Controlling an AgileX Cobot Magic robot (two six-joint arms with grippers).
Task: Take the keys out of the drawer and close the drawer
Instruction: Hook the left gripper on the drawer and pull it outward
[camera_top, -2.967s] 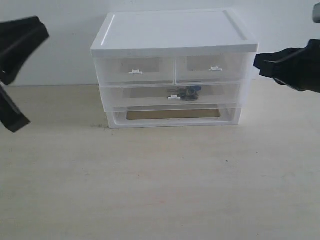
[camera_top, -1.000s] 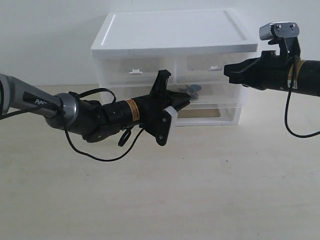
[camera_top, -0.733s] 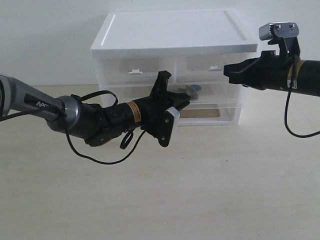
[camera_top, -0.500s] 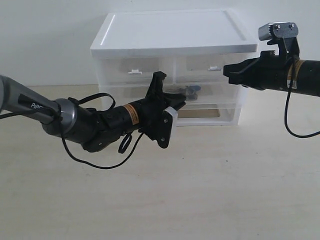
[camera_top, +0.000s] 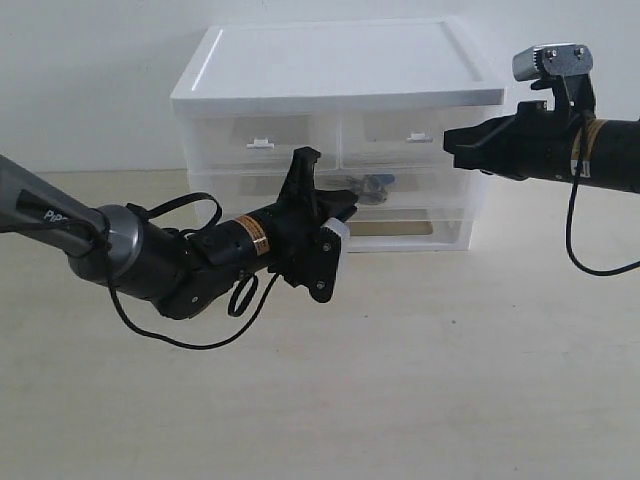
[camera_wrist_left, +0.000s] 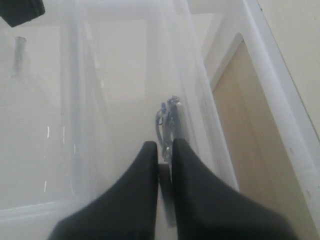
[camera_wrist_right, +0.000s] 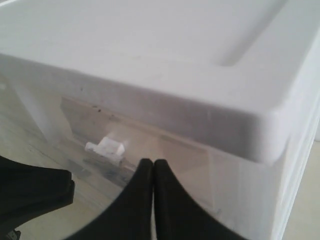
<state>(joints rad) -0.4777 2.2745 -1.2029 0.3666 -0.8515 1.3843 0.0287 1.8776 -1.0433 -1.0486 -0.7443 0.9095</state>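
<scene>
The wide translucent drawer (camera_top: 425, 190) is the middle tier of the white unit. My left gripper (camera_top: 345, 207) is shut on its small white tab handle, which shows as a thin strip between the black fingers (camera_wrist_left: 135, 200). The keys (camera_top: 372, 184) lie inside the drawer just behind the handle, with a blue head showing. In the left wrist view the keys (camera_wrist_left: 169, 116) appear blurred through the drawer front (camera_wrist_left: 110, 100), beyond my left gripper (camera_wrist_left: 165, 146). My right gripper (camera_top: 447, 137) is shut, its tips (camera_wrist_right: 153, 163) against the upper right small drawer (camera_wrist_right: 165, 150).
The unit's white lid (camera_top: 340, 60) overhangs two half-width drawers, each with a tab handle (camera_wrist_right: 105, 147). A handleless frame slot (camera_top: 400, 228) sits lowest. The unit stands on a pale wooden table (camera_top: 420, 380) against a white wall. The left arm's cable (camera_top: 240, 295) loops below it.
Both arms came in to the unit. In the last second my left gripper drew back leftward holding the handle, and the whole unit slid a little left with it. The right gripper stayed at the unit.
</scene>
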